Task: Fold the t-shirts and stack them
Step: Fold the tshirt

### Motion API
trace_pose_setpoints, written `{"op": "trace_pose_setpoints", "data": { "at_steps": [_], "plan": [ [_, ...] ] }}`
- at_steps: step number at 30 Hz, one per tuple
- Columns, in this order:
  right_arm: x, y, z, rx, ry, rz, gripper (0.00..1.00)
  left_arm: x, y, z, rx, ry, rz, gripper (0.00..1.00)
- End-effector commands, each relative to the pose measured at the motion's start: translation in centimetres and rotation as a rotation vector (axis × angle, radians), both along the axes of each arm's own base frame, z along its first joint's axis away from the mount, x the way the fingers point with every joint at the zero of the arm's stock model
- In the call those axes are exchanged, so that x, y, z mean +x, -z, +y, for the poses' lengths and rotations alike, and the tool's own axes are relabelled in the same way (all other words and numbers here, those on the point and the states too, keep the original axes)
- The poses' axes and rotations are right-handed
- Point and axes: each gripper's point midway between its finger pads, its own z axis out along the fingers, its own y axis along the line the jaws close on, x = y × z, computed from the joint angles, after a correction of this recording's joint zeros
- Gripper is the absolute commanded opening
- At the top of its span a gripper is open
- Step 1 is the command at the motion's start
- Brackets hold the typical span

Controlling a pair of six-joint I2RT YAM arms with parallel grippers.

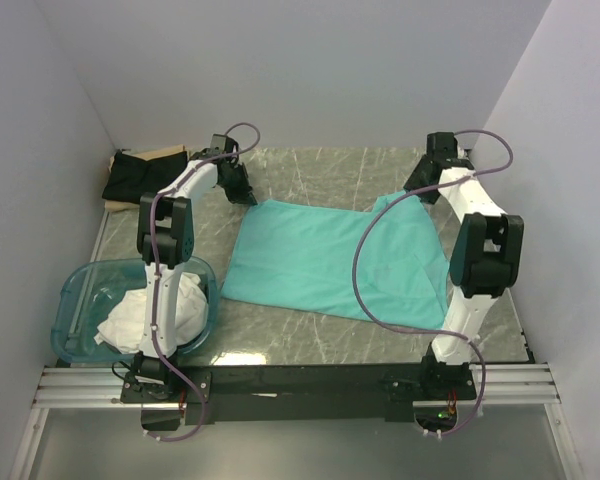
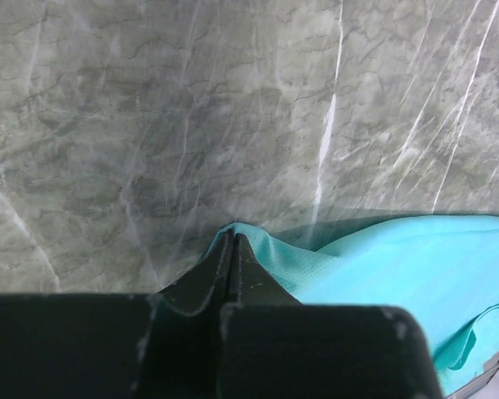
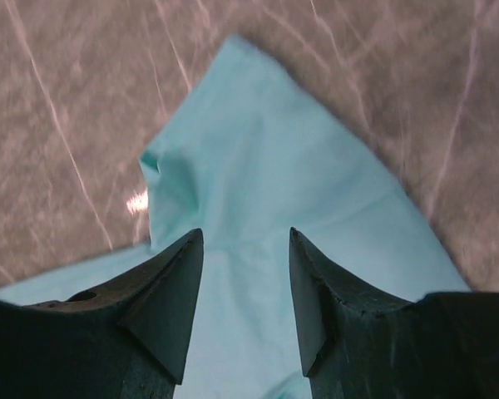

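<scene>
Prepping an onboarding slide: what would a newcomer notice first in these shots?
The teal shirt spread across mid-table dominates. The left gripper is shut on its far left corner, and the right gripper is open over the far right corner. A blue tub at the near left holds white shirts, and a black shirt lies in the far left corner.
</scene>
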Motion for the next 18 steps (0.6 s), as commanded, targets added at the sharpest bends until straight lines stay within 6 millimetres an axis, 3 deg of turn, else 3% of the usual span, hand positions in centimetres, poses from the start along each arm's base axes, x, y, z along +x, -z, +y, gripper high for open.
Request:
{"op": "trace_pose_setpoints", "data": {
  "at_steps": [1,9,18],
  "plan": [
    [4.8,-1.2,-1.3,-0.086,0.010,-0.107,0.53,-0.6,-0.2,-0.1,-0.006,0.001,0.014,0.00],
    [8.9,0.5,-1.8,-0.111,-0.016,-0.114,0.53,-0.9,0.3,-0.1,-0.006,0.004,0.041,0.00],
    [10.5,2.6,-2.2,-0.120,-0.023,-0.087,0.53,-1.1,0.4,-0.2,-0.013,0.007,0.052,0.00]
  ]
}}
